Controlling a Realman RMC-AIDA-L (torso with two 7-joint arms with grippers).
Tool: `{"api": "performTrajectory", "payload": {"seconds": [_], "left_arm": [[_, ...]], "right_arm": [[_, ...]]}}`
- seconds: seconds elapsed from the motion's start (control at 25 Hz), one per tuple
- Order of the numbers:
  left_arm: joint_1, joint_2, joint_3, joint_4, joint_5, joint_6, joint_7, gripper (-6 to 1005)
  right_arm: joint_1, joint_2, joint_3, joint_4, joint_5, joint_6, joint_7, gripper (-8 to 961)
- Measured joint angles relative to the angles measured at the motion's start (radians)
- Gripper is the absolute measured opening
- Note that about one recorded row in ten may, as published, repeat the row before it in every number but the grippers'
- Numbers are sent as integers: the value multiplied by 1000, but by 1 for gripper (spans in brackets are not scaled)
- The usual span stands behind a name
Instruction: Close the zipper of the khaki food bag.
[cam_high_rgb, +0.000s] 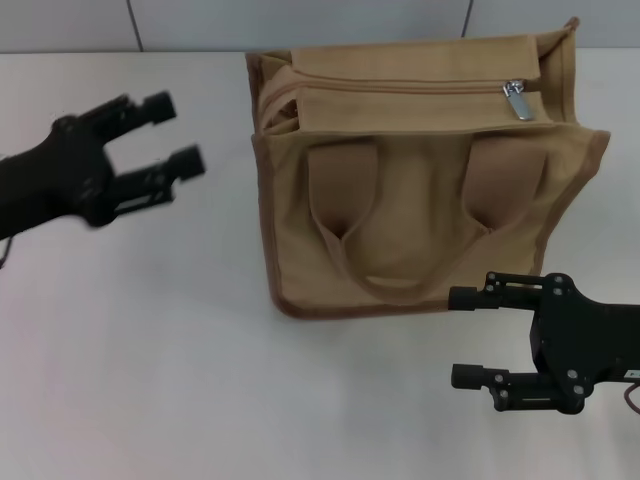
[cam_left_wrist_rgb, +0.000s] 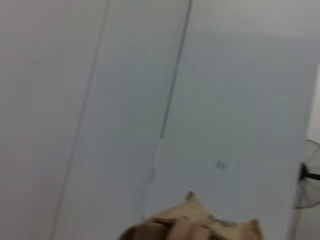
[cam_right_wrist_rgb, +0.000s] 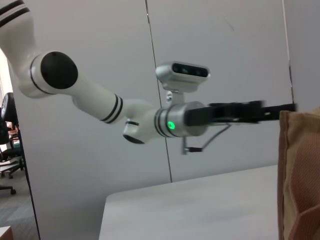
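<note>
**A:** Where was the khaki food bag (cam_high_rgb: 420, 180)?

**B:** Upright on the white surface (cam_high_rgb: 150, 380), handle side facing the robot. It sat between the two sets of fingers, further from the robot than the right pair. One wide looped handle (cam_high_rgb: 400, 215) hung down its front face.

**A:** Zipper?

**B:** The zipper (cam_high_rgb: 400, 88) ran along the top flap. Its silver pull tab (cam_high_rgb: 519, 100) lay at the end nearer the right fingers. Couldn't tell how much of the track was actually closed.

**A:** Left gripper?

**B:** Left gripper (cam_high_rgb: 175, 135) hovered off the bag's side, near but not touching. Fingers were apart, nothing between them, tips aimed towards the bag. Its wrist view caught just the bag's top edge (cam_left_wrist_rgb: 192, 225) against a grey wall (cam_left_wrist_rgb: 100, 100).

**A:** Right?

**B:** Right gripper (cam_high_rgb: 468, 337) was just past the bag's lower front corner, on the robot's side of it. Fingers spread, empty, pointing across towards the left arm. No contact with the bag. Its wrist view showed the bag's side edge (cam_right_wrist_rgb: 300, 170) close by, with the left arm (cam_right_wrist_rgb: 130, 117) beyond.
</note>
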Motion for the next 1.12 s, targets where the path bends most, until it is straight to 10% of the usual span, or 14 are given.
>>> {"api": "performTrajectory", "payload": {"seconds": [0.36, 0.72, 1.12], "left_arm": [[58, 24, 153, 23, 11, 203, 97, 831], [51, -48, 204, 12, 200, 69, 210, 835], [46, -56, 210, 13, 208, 64, 210, 835]], "right_arm": [[14, 13, -4, 5, 5, 14, -3, 711], [36, 17, -6, 51, -3, 67, -21, 711], [45, 17, -6, 70, -6, 69, -30, 711]]}}
